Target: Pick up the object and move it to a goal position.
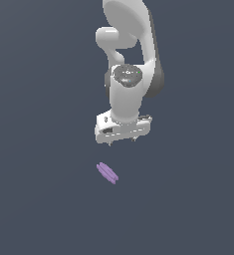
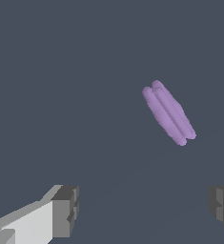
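Object: we see the light-purple ridged piece (image 1: 107, 173) lying flat on the dark floor, apart from the arm
Gripper: ours (image 1: 122, 141) hovers above it, fingers spread wide, holding nothing
Handling: we judge it light, stiff, perhaps slippery
Hold: across its narrow middle, pads on the grooved long sides

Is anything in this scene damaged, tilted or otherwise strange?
Nothing stands out. The purple ridged piece lies intact on the plain surface, apart from the open end effector, which hangs above it, empty.
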{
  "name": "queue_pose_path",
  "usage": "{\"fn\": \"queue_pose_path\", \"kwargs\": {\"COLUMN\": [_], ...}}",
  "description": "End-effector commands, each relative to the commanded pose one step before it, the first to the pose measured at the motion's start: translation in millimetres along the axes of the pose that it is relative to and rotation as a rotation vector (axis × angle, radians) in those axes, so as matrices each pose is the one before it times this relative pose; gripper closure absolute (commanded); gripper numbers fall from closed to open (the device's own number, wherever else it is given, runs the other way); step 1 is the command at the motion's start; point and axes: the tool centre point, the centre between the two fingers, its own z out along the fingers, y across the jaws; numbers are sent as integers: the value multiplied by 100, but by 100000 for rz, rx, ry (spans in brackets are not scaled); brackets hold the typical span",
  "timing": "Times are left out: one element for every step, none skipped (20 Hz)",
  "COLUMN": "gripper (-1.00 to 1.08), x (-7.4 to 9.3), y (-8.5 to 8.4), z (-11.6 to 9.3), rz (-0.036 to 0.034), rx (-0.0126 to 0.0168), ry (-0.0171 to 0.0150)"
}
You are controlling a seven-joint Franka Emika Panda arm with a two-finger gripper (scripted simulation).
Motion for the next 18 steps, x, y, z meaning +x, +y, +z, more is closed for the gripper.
{"fn": "queue_pose_path", "kwargs": {"gripper": [-92,-92,-92,-92,-92,-92,-92,-92,-92,-92,-92,-92,-92,-92,-92,-92,-92,-92], "x": [590,256,261,263,257,243,229,214,200,184,169,154,137,122,106,89,70,52], "y": [540,255,277,300,316,323,331,337,342,348,353,357,362,365,367,366,350,332], "z": [605,276,296,317,330,335,339,343,347,351,355,358,362,365,369,368,353,337], "rz": [-4593,-2102,-2219,-2337,-2398,-2392,-2385,-2378,-2372,-2364,-2356,-2349,-2340,-2333,-2325,-2292,-2175,-2051], "rx": [-65,-18,-12,-4,4,11,19,26,33,39,45,50,55,59,63,66,65,64], "ry": [-81,-21,-20,-18,-14,-10,-6,-1,5,10,16,22,29,36,42,49,53,56]}}
